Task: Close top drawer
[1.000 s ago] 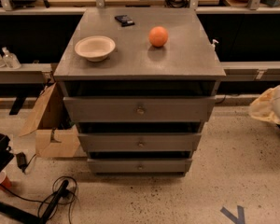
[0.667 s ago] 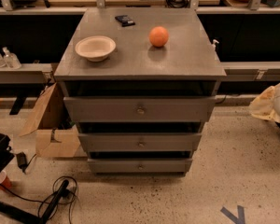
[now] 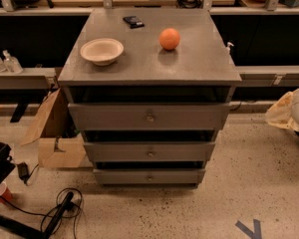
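Currently: top drawer, 6 o'clock of the orange, stands pulled out; the whole push remains. Gripper: partly in view at the right edge; you cannot tell its state.

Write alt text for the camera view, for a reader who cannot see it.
A grey cabinet with three drawers fills the view. Its top drawer, the widest, has a small central knob and a dark gap above its front. A pale bowl and an orange sit on the cabinet top. The end effector is partly in view at the right edge.

Matte grey top drawer, metal knob
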`<state>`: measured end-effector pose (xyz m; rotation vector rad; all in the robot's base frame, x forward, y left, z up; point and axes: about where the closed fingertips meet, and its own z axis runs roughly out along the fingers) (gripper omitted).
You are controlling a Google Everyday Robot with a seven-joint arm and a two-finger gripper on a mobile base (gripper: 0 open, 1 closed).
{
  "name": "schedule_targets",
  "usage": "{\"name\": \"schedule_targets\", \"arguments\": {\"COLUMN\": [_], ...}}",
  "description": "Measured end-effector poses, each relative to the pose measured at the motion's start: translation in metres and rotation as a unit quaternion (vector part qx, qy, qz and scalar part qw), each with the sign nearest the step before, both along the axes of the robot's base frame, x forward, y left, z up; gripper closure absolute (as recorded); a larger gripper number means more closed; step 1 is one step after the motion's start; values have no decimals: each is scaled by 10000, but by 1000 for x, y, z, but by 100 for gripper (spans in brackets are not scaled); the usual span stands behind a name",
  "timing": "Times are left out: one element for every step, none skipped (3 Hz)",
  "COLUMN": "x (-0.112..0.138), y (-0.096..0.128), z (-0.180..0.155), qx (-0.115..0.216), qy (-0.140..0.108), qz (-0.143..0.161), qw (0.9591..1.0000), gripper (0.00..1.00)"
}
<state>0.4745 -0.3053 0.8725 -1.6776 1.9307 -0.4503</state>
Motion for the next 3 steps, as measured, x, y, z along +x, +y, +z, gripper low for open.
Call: {"name": "schedule_targets", "arguments": {"x": [0,-1,-1], "y": [1,1,1], "z": [1,2,2], "qx": [-6,-11,-11], "qy": [-6,-12,-12], "qz": [6,11,11], "qw": [10000,10000,10000], "gripper": [16,0,0]}}
